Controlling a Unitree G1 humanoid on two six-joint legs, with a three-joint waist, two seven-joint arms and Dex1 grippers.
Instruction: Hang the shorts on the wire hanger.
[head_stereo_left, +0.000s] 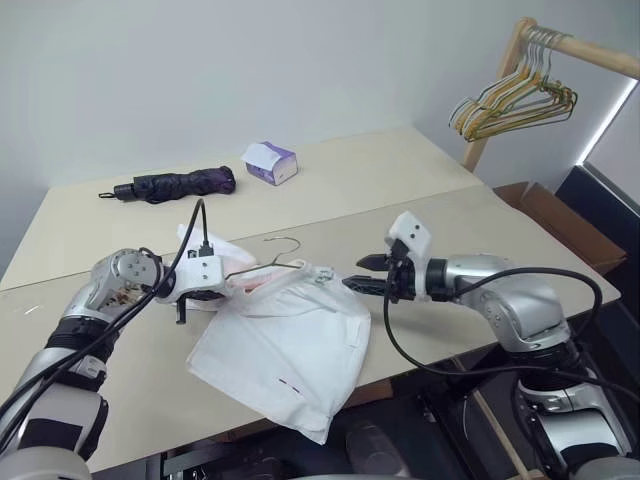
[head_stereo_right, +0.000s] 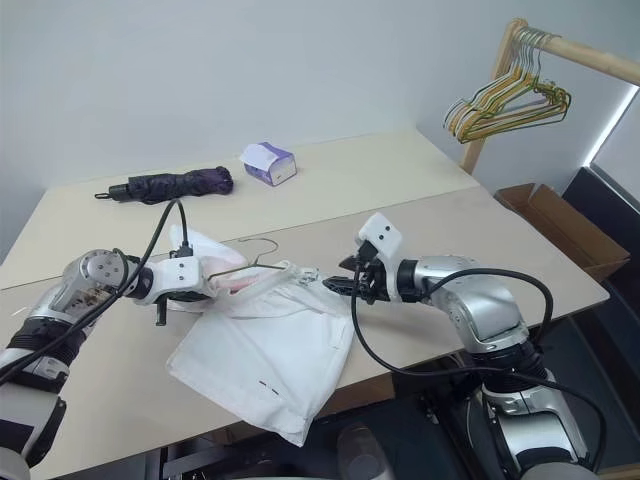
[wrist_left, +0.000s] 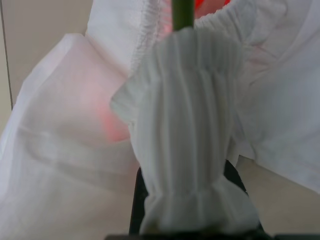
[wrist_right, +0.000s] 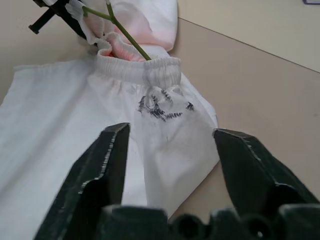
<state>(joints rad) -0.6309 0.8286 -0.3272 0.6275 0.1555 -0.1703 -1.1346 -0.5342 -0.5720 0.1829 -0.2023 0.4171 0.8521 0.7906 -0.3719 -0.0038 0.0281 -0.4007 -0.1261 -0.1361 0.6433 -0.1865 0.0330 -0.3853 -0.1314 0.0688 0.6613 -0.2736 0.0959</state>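
Observation:
The white shorts (head_stereo_left: 285, 350) lie spread on the table's front edge, with one leg hanging over it. My left gripper (head_stereo_left: 230, 283) is shut on the bunched elastic waistband (wrist_left: 185, 125) at the left end of the waist. The olive wire hanger (wrist_right: 125, 35) runs out of that bunch into the waist opening, and its hook (head_stereo_left: 285, 243) sticks up behind the shorts. My right gripper (wrist_right: 170, 132) is open, its fingers spread wide just short of the right end of the waistband (head_stereo_left: 322, 272) and holding nothing. Most of the hanger is hidden inside the cloth.
A folded dark umbrella (head_stereo_left: 175, 185) and a small purple-white tissue box (head_stereo_left: 270, 162) sit at the back of the table (head_stereo_left: 420, 170). A wooden rack with several wire hangers (head_stereo_left: 515, 100) stands at the far right, above a cardboard box (head_stereo_left: 555, 220).

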